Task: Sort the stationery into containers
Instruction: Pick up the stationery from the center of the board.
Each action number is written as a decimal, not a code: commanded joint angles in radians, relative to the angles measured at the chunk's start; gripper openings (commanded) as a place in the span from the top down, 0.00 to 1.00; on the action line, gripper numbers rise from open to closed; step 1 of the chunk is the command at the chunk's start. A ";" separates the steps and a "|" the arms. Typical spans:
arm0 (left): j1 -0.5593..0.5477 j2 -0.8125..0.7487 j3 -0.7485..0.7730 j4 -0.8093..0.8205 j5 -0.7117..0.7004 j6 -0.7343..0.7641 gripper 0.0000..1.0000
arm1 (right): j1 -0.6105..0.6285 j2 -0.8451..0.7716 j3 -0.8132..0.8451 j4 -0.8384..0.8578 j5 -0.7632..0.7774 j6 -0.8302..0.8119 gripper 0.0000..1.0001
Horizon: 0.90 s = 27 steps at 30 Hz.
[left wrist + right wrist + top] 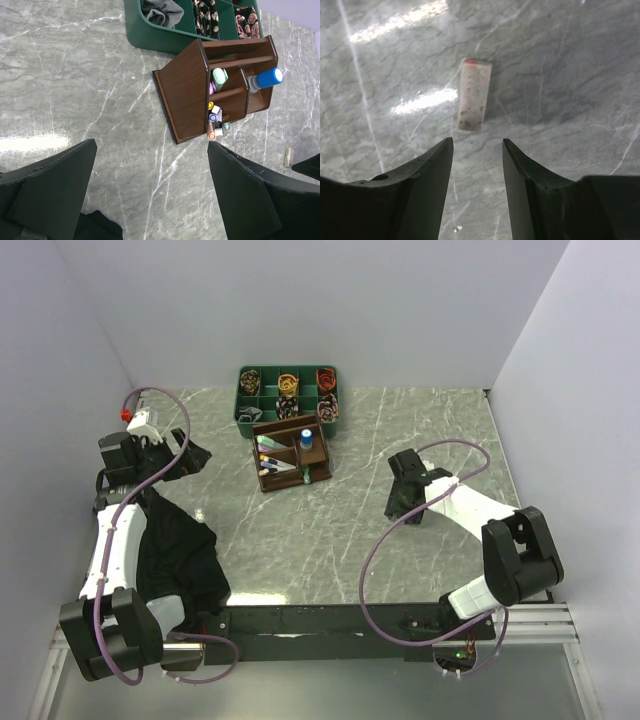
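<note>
The dark brown organiser [290, 452] stands mid-table, and it holds pens [214, 118], a mint-green item [220, 76] and a blue-capped cylinder [265, 80]. A white speckled block with a red end [474, 95] lies flat on the marble, just ahead of my right gripper [477, 142]. That gripper is open, with nothing between its fingers. In the left wrist view the same block [288, 156] shows to the right of the organiser [185, 95]. My left gripper [151, 145] is wide open and empty, and it hangs left of the organiser. From above, the left gripper [195, 455] and right gripper [398, 506] flank the organiser.
A green compartment tray [243, 400] with rolled items stands right behind the organiser. A black cloth [180, 550] drapes by the left arm. White walls close in the table on three sides.
</note>
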 commanded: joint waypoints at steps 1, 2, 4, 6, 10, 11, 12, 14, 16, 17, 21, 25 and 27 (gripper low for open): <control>-0.003 -0.002 0.034 0.024 -0.008 -0.007 0.01 | -0.024 0.019 -0.027 0.049 0.025 0.041 0.49; -0.004 0.001 0.034 0.027 -0.005 -0.008 0.00 | -0.027 0.023 -0.027 0.059 0.022 0.039 0.50; -0.004 0.004 0.030 0.033 -0.005 -0.013 0.00 | -0.030 0.035 -0.025 0.082 0.020 0.038 0.51; -0.001 0.008 0.028 0.036 0.000 -0.014 0.01 | -0.034 0.053 -0.019 0.096 0.019 0.033 0.52; -0.001 0.012 0.028 0.041 0.001 -0.011 0.00 | -0.039 0.088 0.021 0.122 0.013 0.019 0.54; -0.001 0.014 0.028 0.038 0.000 -0.008 0.00 | -0.040 0.096 0.030 0.121 0.009 0.019 0.54; -0.001 0.014 0.025 0.036 -0.003 -0.005 0.01 | -0.040 0.108 0.045 0.119 0.006 0.019 0.55; 0.000 0.014 0.023 0.039 -0.002 -0.007 0.01 | -0.040 0.124 0.059 0.116 0.006 0.019 0.55; 0.002 0.014 0.020 0.041 0.001 -0.011 0.00 | -0.039 0.142 0.071 0.122 0.006 0.018 0.58; 0.003 0.014 0.019 0.041 0.001 -0.011 0.01 | -0.039 0.148 0.076 0.121 0.003 0.021 0.65; 0.005 0.020 0.020 0.042 0.000 -0.008 0.01 | -0.037 0.176 0.096 0.106 -0.001 0.021 0.74; 0.005 0.024 0.020 0.045 0.006 -0.011 0.00 | -0.021 0.168 0.120 0.058 0.022 0.024 0.76; 0.005 0.024 0.017 0.056 0.007 -0.017 0.00 | -0.011 0.150 0.125 0.035 0.023 0.028 0.73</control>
